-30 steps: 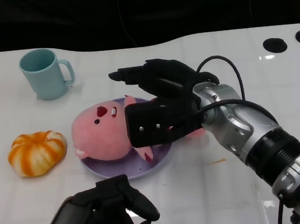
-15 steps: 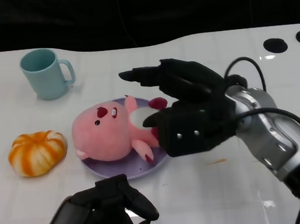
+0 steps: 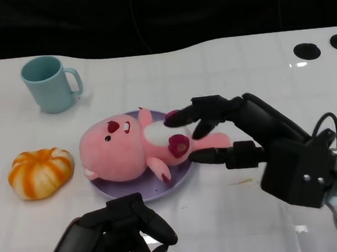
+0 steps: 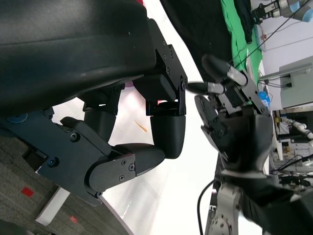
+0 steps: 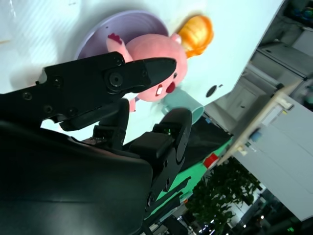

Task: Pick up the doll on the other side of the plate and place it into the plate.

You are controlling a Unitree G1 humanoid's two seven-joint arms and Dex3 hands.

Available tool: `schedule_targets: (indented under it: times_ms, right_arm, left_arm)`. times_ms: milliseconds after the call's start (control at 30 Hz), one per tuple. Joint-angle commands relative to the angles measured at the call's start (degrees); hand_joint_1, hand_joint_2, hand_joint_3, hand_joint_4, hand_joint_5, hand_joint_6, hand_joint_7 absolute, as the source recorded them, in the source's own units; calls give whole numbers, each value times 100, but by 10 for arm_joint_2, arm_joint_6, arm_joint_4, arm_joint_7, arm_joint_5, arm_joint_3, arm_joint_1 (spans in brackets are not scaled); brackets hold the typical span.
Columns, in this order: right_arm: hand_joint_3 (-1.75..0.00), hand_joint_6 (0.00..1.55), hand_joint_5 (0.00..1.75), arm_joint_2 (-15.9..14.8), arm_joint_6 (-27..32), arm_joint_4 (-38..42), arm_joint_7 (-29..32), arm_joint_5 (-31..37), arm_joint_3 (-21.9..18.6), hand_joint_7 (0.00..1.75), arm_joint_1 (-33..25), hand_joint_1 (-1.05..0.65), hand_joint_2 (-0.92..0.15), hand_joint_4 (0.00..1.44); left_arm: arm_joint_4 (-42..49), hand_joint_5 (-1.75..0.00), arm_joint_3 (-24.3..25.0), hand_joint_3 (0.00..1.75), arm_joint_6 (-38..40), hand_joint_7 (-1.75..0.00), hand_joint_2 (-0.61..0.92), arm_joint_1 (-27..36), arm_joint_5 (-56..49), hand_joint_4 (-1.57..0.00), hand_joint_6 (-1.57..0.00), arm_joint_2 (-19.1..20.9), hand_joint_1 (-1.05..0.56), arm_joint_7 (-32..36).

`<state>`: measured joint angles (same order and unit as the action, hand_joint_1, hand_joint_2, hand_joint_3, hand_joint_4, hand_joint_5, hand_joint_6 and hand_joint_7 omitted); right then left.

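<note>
at frame centre the doll (image 3: 129,149) lies in the plate (image 3: 178,180). right hand (image 3: 245,137), fingers spread, empty, just beside it. placing looks done; next: draw clear. left hand (image 3: 116,238) at the lower left, fingers curled, empty.

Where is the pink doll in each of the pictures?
Head view: the pink doll lies on the purple plate, left of middle, with the right hand open beside it.
Left wrist view: the doll cannot be made out; the left hand fills the picture.
Right wrist view: the doll shows past the black fingers, on the plate.
Shared landmark: the purple plate, in the head and right wrist views.
</note>
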<state>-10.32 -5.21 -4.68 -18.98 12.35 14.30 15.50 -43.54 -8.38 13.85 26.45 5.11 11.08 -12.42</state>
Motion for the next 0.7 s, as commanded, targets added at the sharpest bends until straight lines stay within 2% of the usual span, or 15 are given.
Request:
schedule_targets:
  times_ms: [33, 100, 133, 233, 333, 433, 600, 700]
  right_arm:
    - [-99, 71, 137, -20, -19, -34, -4, -23, -20, 93, -38, -10, -50, 64]
    - [-118, 80, 146, -24, -22, -49, -4, -34, -28, 99, -58, -3, -41, 73]
    - [-122, 82, 147, -27, -22, -58, -5, -41, -33, 100, -71, -1, -40, 76]
    - [-131, 88, 148, -35, -22, -81, -8, -51, -45, 106, -104, 2, -38, 85]
    - [-147, 92, 142, -50, -27, -108, -14, -63, -58, 115, -143, 7, -31, 94]
    - [-152, 91, 143, -58, -15, -141, -21, -83, -74, 120, -178, 10, -28, 97]
    - [-161, 89, 170, -79, -16, -186, -27, -93, -99, 132, -227, 7, -21, 93]
    - [-166, 88, 174, -88, 3, -212, -31, -99, -112, 141, -253, 6, -17, 94]
  left_arm:
    - [-4, -173, 8, 98, 7, -131, 53, 5, 7, -68, -76, 7, -33, -2]
    - [-5, -173, 10, 98, 9, -130, 54, 6, 9, -69, -77, 7, -32, -3]
    - [-6, -174, 10, 98, 9, -130, 54, 7, 7, -69, -77, 8, -31, -2]
    - [-6, -172, 11, 97, 7, -131, 55, 10, 2, -69, -78, 11, -34, -2]
    - [-7, -170, 12, 95, 5, -131, 56, 11, -1, -69, -78, 14, -38, -3]
    - [-7, -170, 13, 95, 1, -132, 56, 12, 2, -69, -78, 14, -37, -3]
    - [-12, -170, 14, 95, 0, -132, 56, 11, 0, -68, -75, 17, -35, -4]
    - [-15, -169, 15, 96, 3, -129, 55, 11, -1, -67, -74, 18, -34, -3]
